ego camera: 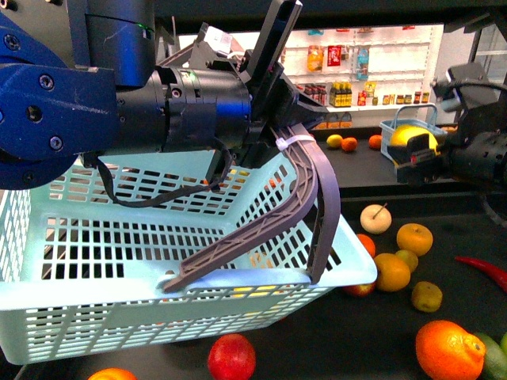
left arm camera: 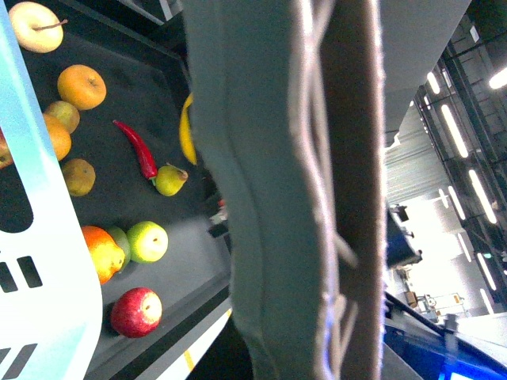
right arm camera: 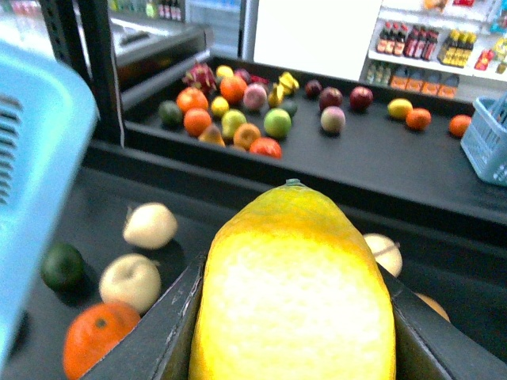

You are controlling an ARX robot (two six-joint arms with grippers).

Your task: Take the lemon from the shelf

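Lemon (right arm camera: pixel 293 293) is held between the right fingers (right arm camera: pixel 162 336), which are drawn in narrowly against its two long flanks, one dark finger on each side. Its long axis is laid along the fingers, and its small nippled tip is pointed away from the wrist, toward the far display of fruit. The broad body is seated between the fingers, and the tip end is left bare beyond them. In the front view the lemon is seen at the right, carried in the air above the black table (ego camera: pixel 348 340) of the shelf (right arm camera: pixel 99 79). It is kept apart from the loose fruit spread below, among which an orange (ego camera: pixel 448 348) and a red apple (ego camera: pixel 231 358) are found. At the left a light blue basket (ego camera: pixel 119 261) is tilted, and its grey handle (ego camera: pixel 326 214) is met by the left fingers (ego camera: pixel 279 43). These are clamped on it.
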